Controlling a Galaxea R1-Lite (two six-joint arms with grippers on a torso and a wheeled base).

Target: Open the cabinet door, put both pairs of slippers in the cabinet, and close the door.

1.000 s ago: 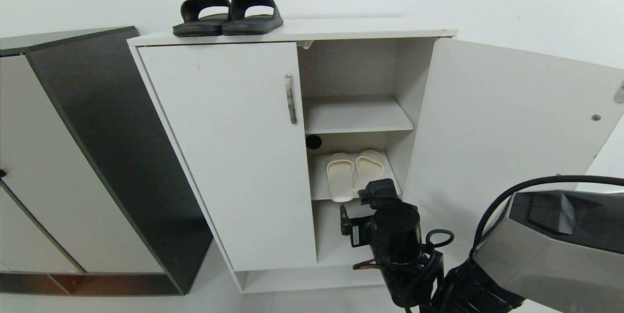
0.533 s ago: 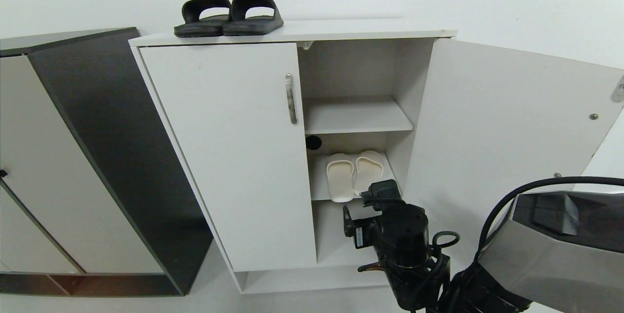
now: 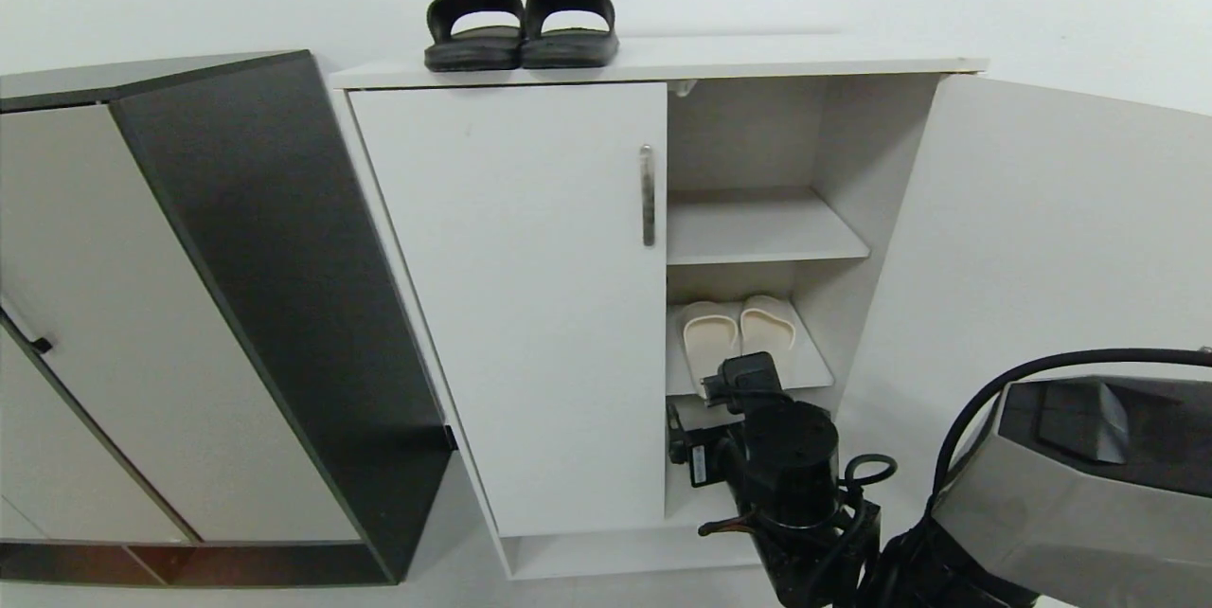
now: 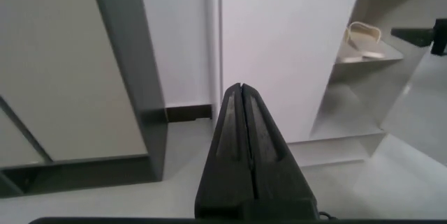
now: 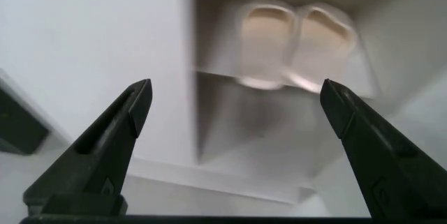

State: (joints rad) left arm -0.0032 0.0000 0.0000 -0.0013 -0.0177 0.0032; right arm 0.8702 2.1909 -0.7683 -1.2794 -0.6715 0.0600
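Black rubber slide slippers [image 3: 521, 26] sit on top of the white wooden cabinet [image 3: 663, 59] in the head view; its right door [image 3: 1032, 239] stands wide open, its left door [image 3: 511, 305] shut, and the cream foam slippers [image 3: 739, 331] lie on the middle shelf [image 3: 817, 369]. In the left wrist view, my left end effector [image 4: 242, 95] is clenched on nothing, pointing toward the closed door. In the right wrist view, my right end effector [image 5: 236, 91] is released, facing the cream pair.
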